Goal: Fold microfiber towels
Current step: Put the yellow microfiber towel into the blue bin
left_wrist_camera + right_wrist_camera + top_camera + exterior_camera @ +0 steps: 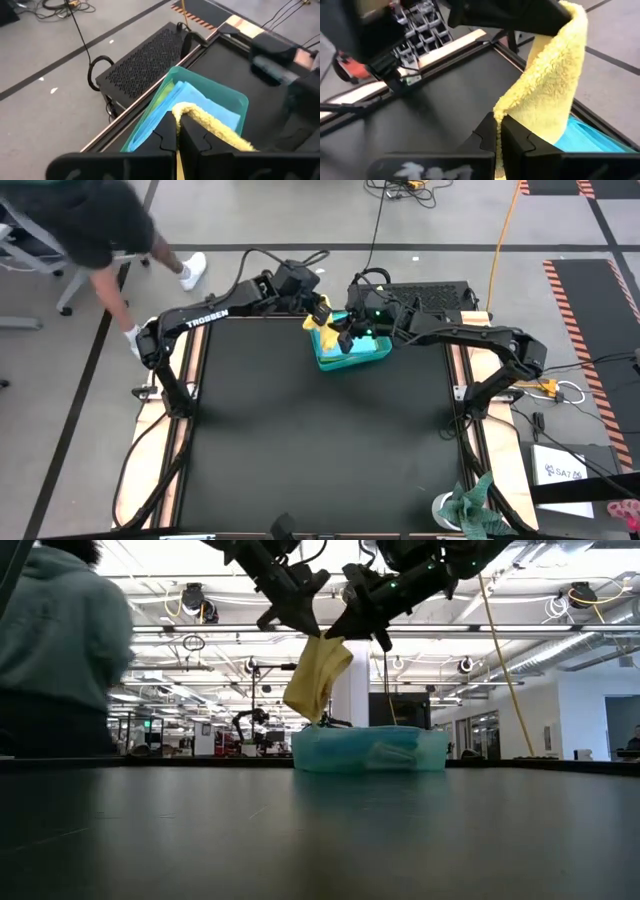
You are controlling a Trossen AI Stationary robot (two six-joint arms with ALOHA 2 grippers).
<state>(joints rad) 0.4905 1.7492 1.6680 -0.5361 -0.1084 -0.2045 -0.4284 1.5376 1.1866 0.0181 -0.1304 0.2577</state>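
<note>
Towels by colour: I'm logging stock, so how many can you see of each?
Yellow towel, lifted above the tray: 1
Light blue towel in the tray: 1
Green towel, only an edge showing: 1
Total visible: 3

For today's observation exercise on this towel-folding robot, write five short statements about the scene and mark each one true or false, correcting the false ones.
1. The soft yellow microfiber towel hangs in the air above the rigid teal plastic tray. True.
2. Only the left gripper holds the towel. False: the right gripper is shut on it too.
3. A light blue folded cloth lies in the tray. True.
4. The tray sits at the table's near edge. False: it is at the far edge.
5. The yellow towel lies flat on the black tabletop. False: it is lifted.
</note>
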